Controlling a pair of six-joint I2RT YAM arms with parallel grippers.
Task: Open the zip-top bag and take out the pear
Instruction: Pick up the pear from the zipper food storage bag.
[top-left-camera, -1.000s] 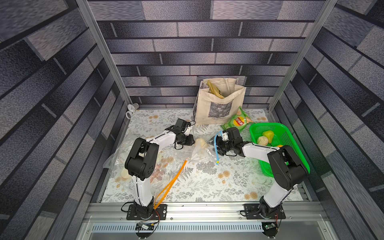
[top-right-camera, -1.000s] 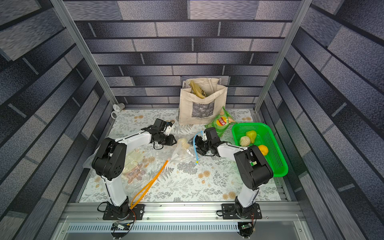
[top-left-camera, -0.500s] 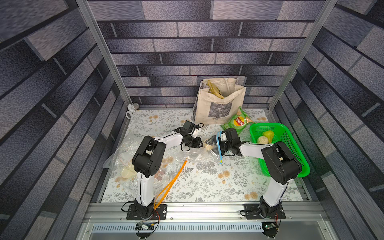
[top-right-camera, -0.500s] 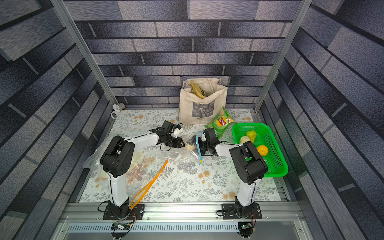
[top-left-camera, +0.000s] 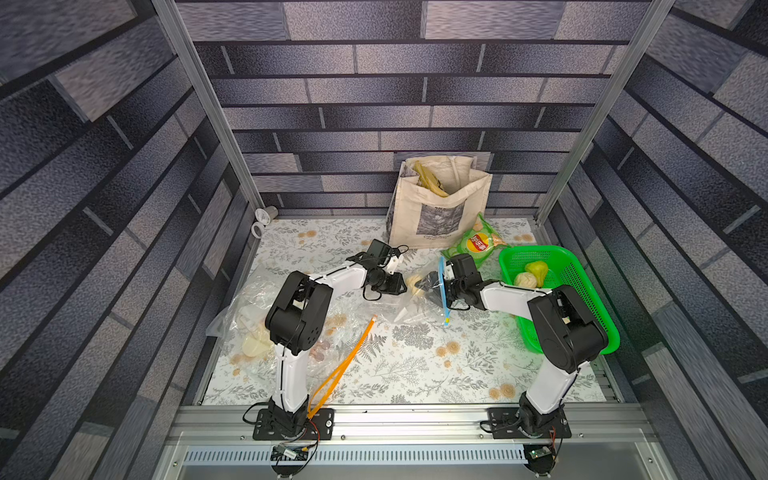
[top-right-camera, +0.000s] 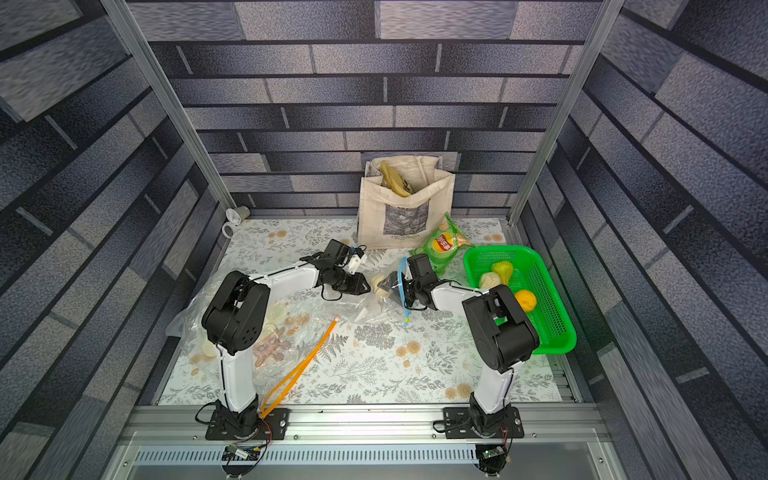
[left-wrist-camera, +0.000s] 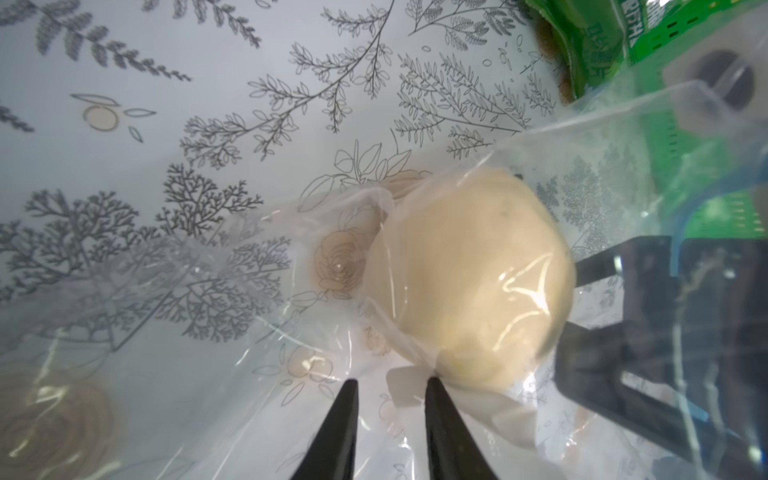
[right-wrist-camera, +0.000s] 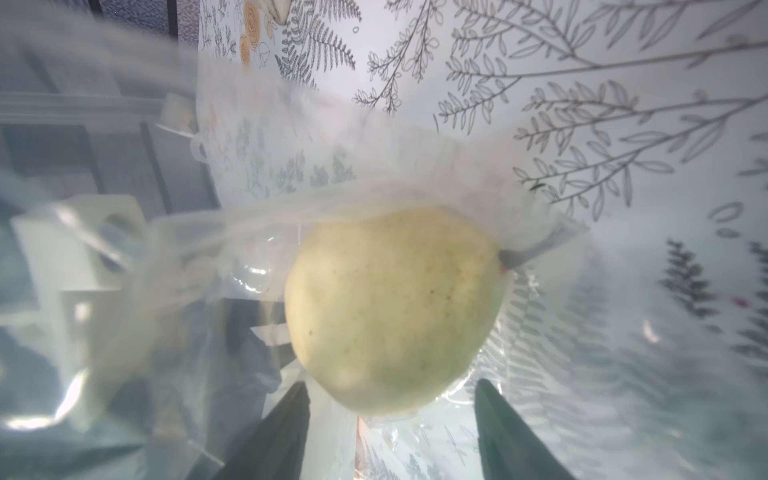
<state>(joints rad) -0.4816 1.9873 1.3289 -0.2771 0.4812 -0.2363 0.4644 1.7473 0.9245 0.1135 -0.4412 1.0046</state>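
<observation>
Right pincer brackets the bagged pear.

Your left tool stands narrowly parted over the zip-top bag; the pear inside lies at one o'clock, just beside one tip.

Wrist views: the pear appears only through the hazy film of the zip-top bag. The fingers of the right gripper are cut off by the frame edge, and whether they touch the pear cannot be told. The left gripper shows only the tips of its fingers. The green basket is blurred behind film. In both top views the pear is a small pale patch, largely hidden between the grippers.
</observation>
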